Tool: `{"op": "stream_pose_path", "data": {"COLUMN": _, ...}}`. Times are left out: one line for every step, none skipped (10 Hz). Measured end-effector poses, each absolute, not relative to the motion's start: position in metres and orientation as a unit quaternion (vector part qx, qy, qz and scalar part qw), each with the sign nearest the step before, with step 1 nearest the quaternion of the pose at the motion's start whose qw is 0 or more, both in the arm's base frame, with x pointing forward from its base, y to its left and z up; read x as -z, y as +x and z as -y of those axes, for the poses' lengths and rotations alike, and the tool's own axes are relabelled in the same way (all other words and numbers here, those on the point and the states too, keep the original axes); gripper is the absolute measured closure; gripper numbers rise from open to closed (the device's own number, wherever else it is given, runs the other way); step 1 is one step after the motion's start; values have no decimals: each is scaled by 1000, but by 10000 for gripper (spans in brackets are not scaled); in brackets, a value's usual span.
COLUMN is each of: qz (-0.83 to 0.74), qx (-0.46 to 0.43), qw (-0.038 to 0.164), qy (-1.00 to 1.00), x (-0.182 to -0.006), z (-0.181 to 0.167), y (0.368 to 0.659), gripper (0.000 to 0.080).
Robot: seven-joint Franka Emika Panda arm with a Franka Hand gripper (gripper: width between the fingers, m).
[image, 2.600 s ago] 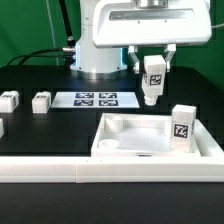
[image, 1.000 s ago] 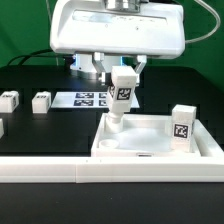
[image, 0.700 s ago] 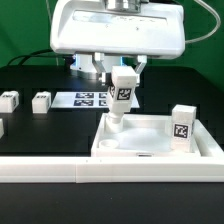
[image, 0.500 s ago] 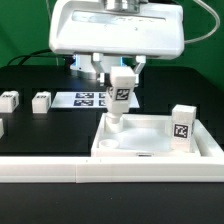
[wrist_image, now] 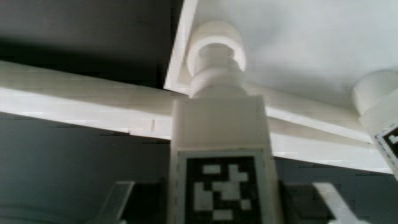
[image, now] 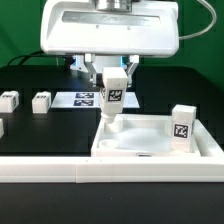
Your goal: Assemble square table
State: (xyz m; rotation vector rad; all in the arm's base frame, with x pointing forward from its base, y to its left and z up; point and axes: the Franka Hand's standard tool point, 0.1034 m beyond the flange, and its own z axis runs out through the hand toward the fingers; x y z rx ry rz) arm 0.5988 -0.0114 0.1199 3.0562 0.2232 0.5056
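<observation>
The jaws stand at a middle width and clamp a short white plastic leg block [image: 113, 97] with a black-and-white tag, held upright in the two-finger gripper [image: 114, 82]. In the exterior view its lower end is at the far corner pocket, on the exterior view's left, of the white square plastic slab [image: 140, 138] with raised rim; whether it touches, I cannot tell. A second leg block [image: 181, 128] stands upright at the slab's right side. In the wrist view the held leg block [wrist_image: 217, 140] points its round tip at the rounded corner pocket of the slab [wrist_image: 311, 40].

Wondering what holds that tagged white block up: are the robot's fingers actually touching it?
Touching. The exterior view shows the fingers pressed against both sides of the leg block near its top, holding it upright with no gap.
</observation>
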Motion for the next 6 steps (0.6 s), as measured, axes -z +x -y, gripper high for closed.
{"op": "stream_pose_path", "data": {"qz": -71, "qx": -164, "qw": 19, "qy": 984, "x": -119, "z": 14, "y": 600, "gripper": 509}}
{"op": "stream_pose_path", "data": {"qz": -72, "qx": -163, "qw": 19, "qy": 984, "x": -118, "z": 12, "y": 599, "gripper": 509}}
{"op": "stream_pose_path", "data": {"qz": -72, "qx": -170, "qw": 21, "qy": 983, "x": -118, "z": 14, "y": 600, "gripper": 509}}
{"op": "stream_pose_path", "data": {"qz": -72, "qx": -174, "qw": 22, "qy": 982, "x": -119, "z": 14, "y": 601, "gripper": 509}}
{"op": "stream_pose_path", "data": {"qz": -72, "qx": -194, "qw": 29, "qy": 978, "x": -120, "z": 17, "y": 604, "gripper": 509}}
{"op": "stream_pose_path", "data": {"qz": -78, "qx": -226, "qw": 40, "qy": 970, "x": -119, "z": 19, "y": 605, "gripper": 509}}
